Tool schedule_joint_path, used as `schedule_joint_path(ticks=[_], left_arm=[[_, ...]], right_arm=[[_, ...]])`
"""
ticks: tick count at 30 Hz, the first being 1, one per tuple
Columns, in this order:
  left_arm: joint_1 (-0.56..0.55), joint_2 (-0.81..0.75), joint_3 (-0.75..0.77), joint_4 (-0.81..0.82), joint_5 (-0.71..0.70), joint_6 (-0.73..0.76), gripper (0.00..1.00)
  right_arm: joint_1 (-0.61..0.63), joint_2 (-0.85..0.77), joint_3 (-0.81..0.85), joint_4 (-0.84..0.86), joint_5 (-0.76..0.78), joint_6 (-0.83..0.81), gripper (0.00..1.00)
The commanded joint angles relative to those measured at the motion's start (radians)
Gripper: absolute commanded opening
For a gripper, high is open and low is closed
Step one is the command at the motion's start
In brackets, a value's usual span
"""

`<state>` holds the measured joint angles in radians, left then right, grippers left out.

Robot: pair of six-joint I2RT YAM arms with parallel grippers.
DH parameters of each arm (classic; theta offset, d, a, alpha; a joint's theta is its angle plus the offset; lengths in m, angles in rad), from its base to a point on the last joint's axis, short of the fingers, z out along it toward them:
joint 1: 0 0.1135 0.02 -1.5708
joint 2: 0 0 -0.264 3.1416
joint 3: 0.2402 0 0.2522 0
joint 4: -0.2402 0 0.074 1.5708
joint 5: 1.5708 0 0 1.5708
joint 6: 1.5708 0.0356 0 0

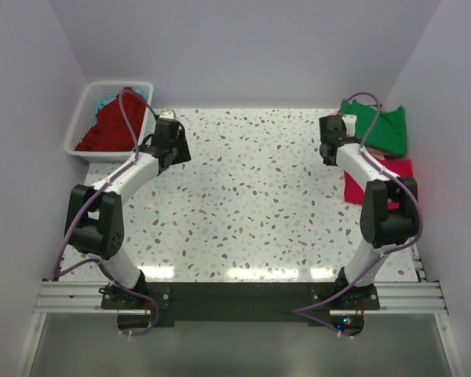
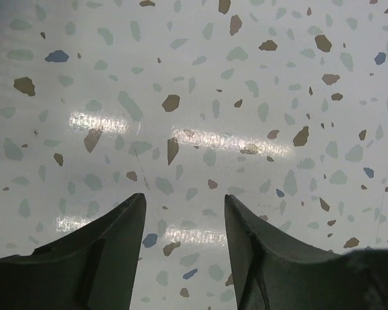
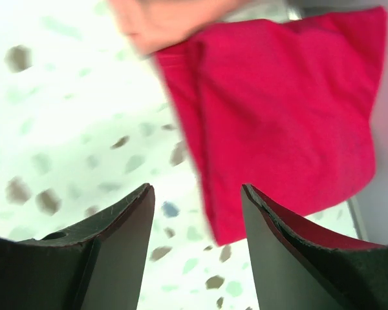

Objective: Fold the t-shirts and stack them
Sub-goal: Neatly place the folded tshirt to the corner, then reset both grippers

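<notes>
A folded crimson-pink t-shirt [image 3: 284, 110] lies flat at the table's right edge [image 1: 381, 182], partly behind my right arm. Behind it lies a green t-shirt [image 1: 379, 126]. A salmon-pink cloth [image 3: 161, 19] shows blurred at the top of the right wrist view. My right gripper [image 3: 197, 187] hangs open just left of the crimson-pink shirt's near corner, with nothing between its fingers [image 1: 328, 149]. A dark red t-shirt [image 1: 108, 129] is heaped in the basket over a bit of teal cloth [image 1: 104, 100]. My left gripper [image 2: 184, 197] [image 1: 175, 148] is open above bare tabletop, right of the basket.
The white slatted basket [image 1: 77, 129] stands at the back left corner. White walls close in the table on the left, back and right. The speckled tabletop [image 1: 251, 196] stretches between the two arms.
</notes>
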<state>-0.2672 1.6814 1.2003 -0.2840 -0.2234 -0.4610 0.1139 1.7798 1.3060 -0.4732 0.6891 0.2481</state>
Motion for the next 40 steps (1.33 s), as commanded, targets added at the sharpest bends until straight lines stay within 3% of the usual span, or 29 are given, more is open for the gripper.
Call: schedule_joint_path(ticks=[1, 10, 11, 15, 17, 26, 37, 39, 40], left_arm=[[0.010, -0.032, 0.018, 0.051, 0.042, 0.041, 0.58], [0.010, -0.068, -0.007, 0.089, 0.084, 0.071, 0.70], [0.008, -0.069, -0.005, 0.089, 0.084, 0.073, 0.81], [0.006, -0.074, 0.001, 0.082, 0.059, 0.081, 0.91], [0.002, -0.077, 0.005, 0.071, 0.044, 0.085, 1.00], [-0.032, -0.091, -0.001, 0.071, -0.010, 0.096, 1.00], [-0.070, -0.092, 0.001, 0.054, -0.019, 0.096, 1.00], [-0.075, -0.095, -0.001, 0.054, -0.022, 0.093, 1.00], [-0.075, -0.095, 0.001, 0.055, -0.022, 0.091, 1.00]], right_arm=[[0.108, -0.102, -0.004, 0.019, -0.120, -0.024, 0.60], [0.262, -0.166, 0.006, 0.025, -0.267, 0.006, 0.62], [0.273, -0.168, 0.007, 0.024, -0.278, 0.014, 0.62], [0.328, -0.178, 0.013, 0.027, -0.296, 0.028, 0.63], [0.340, -0.180, 0.015, 0.028, -0.309, 0.036, 0.63], [0.441, -0.158, 0.065, 0.025, -0.332, 0.052, 0.64], [0.501, -0.109, 0.131, -0.019, -0.339, 0.036, 0.53], [0.500, -0.106, 0.139, -0.025, -0.346, 0.031, 0.55], [0.501, -0.117, 0.134, -0.021, -0.347, 0.031, 0.60]])
